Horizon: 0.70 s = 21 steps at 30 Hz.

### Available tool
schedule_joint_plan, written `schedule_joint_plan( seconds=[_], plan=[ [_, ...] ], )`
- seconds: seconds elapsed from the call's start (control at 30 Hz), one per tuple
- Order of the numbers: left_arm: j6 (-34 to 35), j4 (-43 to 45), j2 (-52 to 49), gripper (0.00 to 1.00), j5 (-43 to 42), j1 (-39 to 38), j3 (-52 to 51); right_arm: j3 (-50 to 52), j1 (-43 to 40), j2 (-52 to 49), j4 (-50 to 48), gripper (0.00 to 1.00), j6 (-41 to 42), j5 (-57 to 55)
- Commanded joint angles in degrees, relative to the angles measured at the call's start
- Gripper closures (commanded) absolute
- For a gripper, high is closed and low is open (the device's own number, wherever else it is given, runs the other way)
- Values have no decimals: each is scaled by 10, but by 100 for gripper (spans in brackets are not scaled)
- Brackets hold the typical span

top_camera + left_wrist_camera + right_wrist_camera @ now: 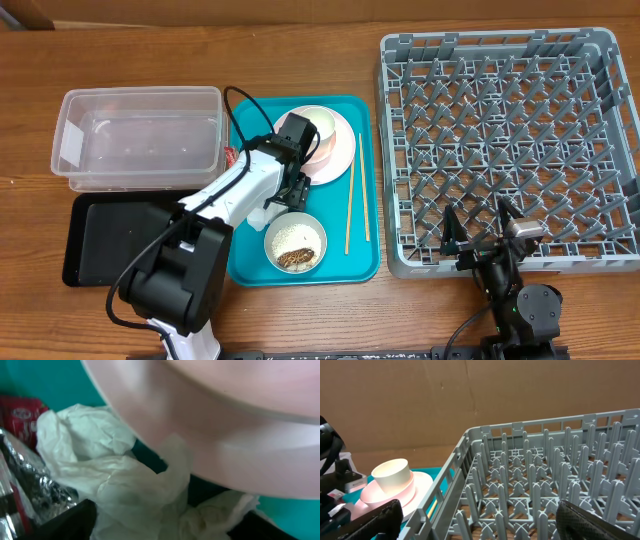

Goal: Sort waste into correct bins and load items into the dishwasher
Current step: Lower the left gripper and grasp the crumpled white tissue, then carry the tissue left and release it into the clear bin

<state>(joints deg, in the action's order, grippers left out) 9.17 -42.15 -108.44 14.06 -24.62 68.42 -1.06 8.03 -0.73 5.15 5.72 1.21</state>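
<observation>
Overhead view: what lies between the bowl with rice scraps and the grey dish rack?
In the overhead view, two wooden chopsticks lie there on the teal tray, apart from both bowl and rack.

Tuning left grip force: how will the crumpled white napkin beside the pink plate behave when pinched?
Likely floppy and compressible: the napkin shows loose, thin folds. Probably very light, so it may trail or snag, since one flap sits right against the pink plate.

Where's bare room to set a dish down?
Free: dish rack, clear tub, black tray's end nearest the tub. The teal tray is crowded: plate, bowl, chopsticks, left gripper; only small bare patches are left between and around them.
</observation>
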Motion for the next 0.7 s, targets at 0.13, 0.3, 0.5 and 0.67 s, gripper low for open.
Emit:
schedule_joint_plan(
  seconds=[0.13,0.3,0.5,0.67],
  plan=[
    [-34,1,-7,64,-5,3,6,6,4,4,-3,0,-3,-3],
    [-30,-7,-7,96,-6,2,13,6,4,4,-3,0,-3,-3],
    [2,-66,-5,96,-6,2,71,6,4,4,-3,0,-3,-3],
    [13,-145,-5,96,-6,2,167,6,4,4,-3,0,-3,-3]
  ],
)
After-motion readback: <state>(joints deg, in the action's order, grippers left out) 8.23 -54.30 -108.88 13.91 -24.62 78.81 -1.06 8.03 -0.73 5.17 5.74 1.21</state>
